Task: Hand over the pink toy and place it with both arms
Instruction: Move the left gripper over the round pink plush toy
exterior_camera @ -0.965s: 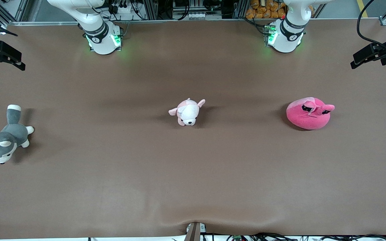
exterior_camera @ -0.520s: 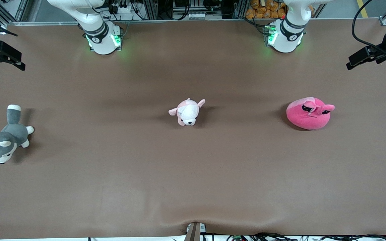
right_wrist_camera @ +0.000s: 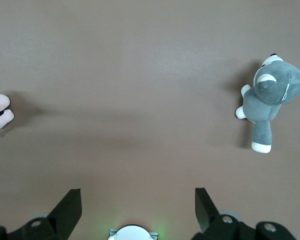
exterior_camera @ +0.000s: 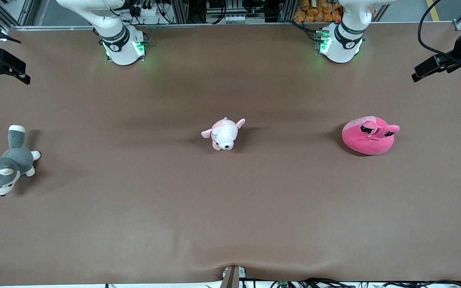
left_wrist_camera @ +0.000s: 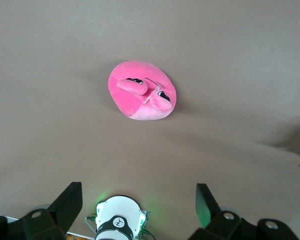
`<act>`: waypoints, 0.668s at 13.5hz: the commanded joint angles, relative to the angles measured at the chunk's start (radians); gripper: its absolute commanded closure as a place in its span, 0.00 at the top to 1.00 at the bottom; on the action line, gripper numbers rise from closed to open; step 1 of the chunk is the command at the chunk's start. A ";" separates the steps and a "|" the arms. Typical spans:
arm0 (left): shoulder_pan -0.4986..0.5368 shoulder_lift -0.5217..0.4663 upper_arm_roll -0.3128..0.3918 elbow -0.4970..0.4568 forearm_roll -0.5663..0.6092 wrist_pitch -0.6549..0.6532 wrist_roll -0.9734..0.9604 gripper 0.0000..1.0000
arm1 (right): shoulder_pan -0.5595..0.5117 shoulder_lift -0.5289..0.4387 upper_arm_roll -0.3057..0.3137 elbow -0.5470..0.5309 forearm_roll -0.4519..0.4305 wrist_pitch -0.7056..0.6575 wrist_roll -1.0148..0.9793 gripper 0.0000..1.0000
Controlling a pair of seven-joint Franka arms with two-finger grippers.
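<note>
On the brown table [exterior_camera: 230, 208] lie three plush toys, all apart from each other. One pink toy [exterior_camera: 369, 135] rests toward the left arm's end of the table, with its two stalk eyes up. One pale pink-and-white puppy [exterior_camera: 224, 134] lies in the middle of the table. One grey-and-white husky [exterior_camera: 5, 165] lies at the edge of the right arm's end. The left gripper [left_wrist_camera: 140, 202] hangs high over the left arm's end of the table, close to the bases' edge, jaws wide apart and empty. The right gripper [right_wrist_camera: 138, 202] hangs over the right arm's end, near the same edge, jaws also apart, holding nothing.
</note>
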 commanded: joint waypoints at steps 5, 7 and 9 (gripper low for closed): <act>0.025 -0.036 -0.007 -0.102 -0.013 0.042 -0.118 1.00 | -0.013 0.010 0.010 0.022 -0.007 -0.015 -0.012 1.00; 0.056 -0.101 -0.007 -0.202 -0.025 0.132 -0.152 1.00 | -0.011 0.010 0.010 0.021 -0.007 -0.015 -0.012 1.00; 0.056 -0.125 -0.009 -0.262 -0.030 0.166 -0.227 1.00 | -0.013 0.010 0.010 0.021 -0.007 -0.015 -0.012 1.00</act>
